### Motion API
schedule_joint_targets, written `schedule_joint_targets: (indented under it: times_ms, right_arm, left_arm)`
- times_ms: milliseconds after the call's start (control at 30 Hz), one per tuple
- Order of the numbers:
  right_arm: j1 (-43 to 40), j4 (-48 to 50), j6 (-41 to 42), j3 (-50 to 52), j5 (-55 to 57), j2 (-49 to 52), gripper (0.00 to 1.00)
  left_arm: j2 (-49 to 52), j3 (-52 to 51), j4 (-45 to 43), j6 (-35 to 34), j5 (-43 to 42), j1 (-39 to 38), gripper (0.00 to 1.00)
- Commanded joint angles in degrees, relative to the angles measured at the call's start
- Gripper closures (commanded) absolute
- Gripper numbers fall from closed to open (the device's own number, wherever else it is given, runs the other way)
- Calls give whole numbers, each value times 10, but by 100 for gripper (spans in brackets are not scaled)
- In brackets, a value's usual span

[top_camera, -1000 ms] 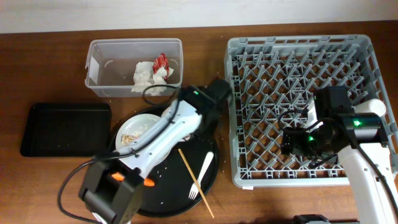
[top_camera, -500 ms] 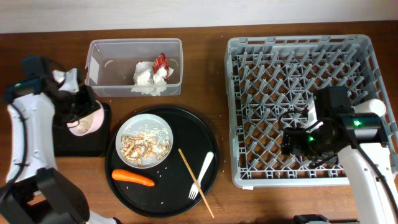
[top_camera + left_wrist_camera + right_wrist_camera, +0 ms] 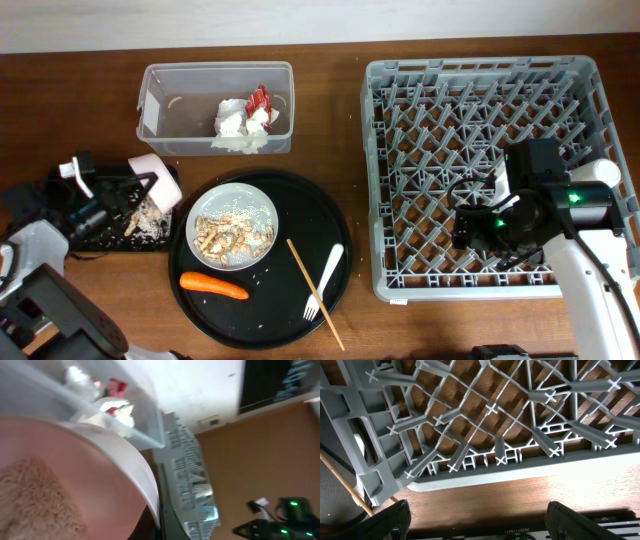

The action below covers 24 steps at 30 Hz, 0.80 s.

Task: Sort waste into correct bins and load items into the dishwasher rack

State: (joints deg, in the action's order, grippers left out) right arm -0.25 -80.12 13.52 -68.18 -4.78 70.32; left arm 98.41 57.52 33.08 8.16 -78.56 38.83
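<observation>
Pink bowl (image 3: 158, 180), newly tipped, spills scraps (image 3: 146, 222) onto the black tray (image 3: 140, 243) at nine o'clock; my left tool (image 3: 135, 192) clamps it.

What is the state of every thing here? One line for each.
small pink bowl: tipped on its side, held by left gripper
black tray: crumbs in it
clear tub: holds napkin and wrapper
plate: upright, scraps on it
fork: lying on round tray
rack: white dish visible at right side
right gripper: open
</observation>
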Motion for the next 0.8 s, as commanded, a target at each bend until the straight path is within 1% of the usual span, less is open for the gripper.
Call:
schedule_joint_targets:
  times_ms: [0,33,167,200,300,367,567,600,633,667,700,733,767]
  right_arm:
    - [-2,0,5,1,7,-6,10]
    - [-2,0,5,1,8,-6,10]
    - [-2,0,5,1,8,-6,10]
    - [-2,0,5,1,8,-6,10]
    - [-2,0,5,1,7,-6,10]
    - [-2,0,5,1,7,-6,10]
    - [-2,0,5,1,7,-6,10]
    - [-2,0,5,1,7,-6,10]
    - [-2,0,5,1,7,-6,10]
    - [-2,0,5,1,7,-6,10]
    - [-2,0,5,1,7,-6,10]
    - [-2,0,5,1,7,-6,10]
    - [-2,0,5,1,7,-6,10]
  left_arm:
    - [-6,-4,-5,12,-101,15,100]
    - [-6,-4,-5,11,-116,16,100]
    - [-6,-4,10,12,-116,25,99]
    - [-6,-4,10,2,-116,30,100]
    - [-6,-4,10,-57,-116,49,100]
    - [-6,-4,10,-111,-116,63,100]
    - [-6,-4,5,-112,-109,69,100]
    - [-6,-4,4,-124,-53,69,100]
    - [-6,-4,9,-187,30,69,99]
    - [-6,-4,-11,-148,-90,69,100]
    - [-10,-2,-19,-116,-115,68,100]
    - [-10,-3,-22,-120,-80,68,100]
    - [-10,-3,-20,-164,-43,68,100]
